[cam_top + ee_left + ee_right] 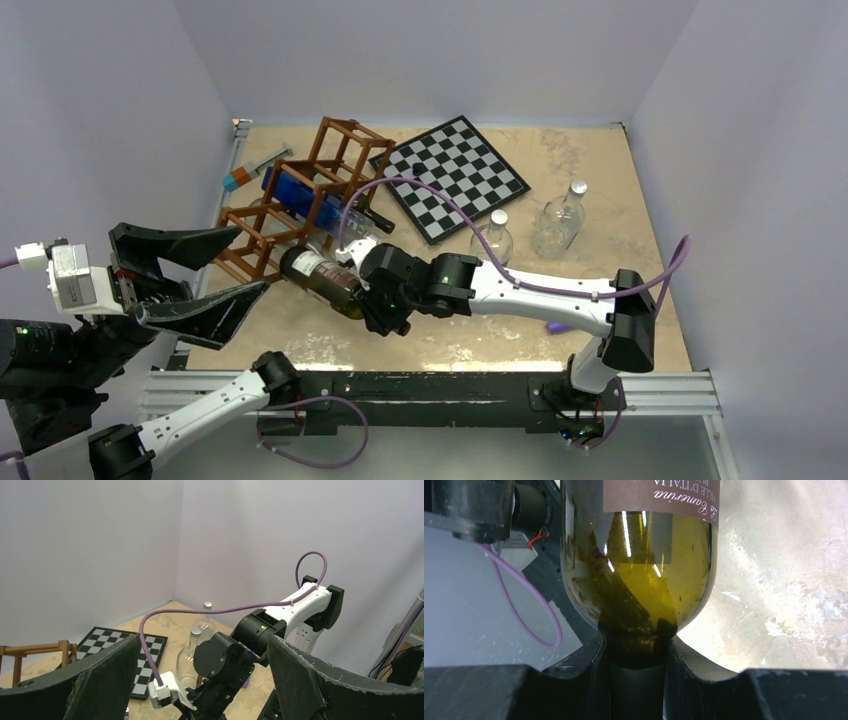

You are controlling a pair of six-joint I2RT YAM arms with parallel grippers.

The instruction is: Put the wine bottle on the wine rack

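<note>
The wine bottle (322,278) is dark green with a brown label and lies tilted just in front of the wine rack (336,124), which is a reddish-brown lattice at the back left. My right gripper (368,296) is shut on the bottle's neck. In the right wrist view the bottle (639,580) fills the middle and the gripper (636,680) clamps its neck from both sides. My left gripper (248,260) is open and empty at the left, beside the rack's near end. In the left wrist view it (204,647) faces the right arm's wrist.
A blue bottle (298,193) lies in the rack. A black-and-white checkerboard (455,175) lies at the back middle. Two clear glass bottles (492,238) (560,220) stand to its right. A syringe-like thing (255,165) lies at the back left. White walls enclose the table.
</note>
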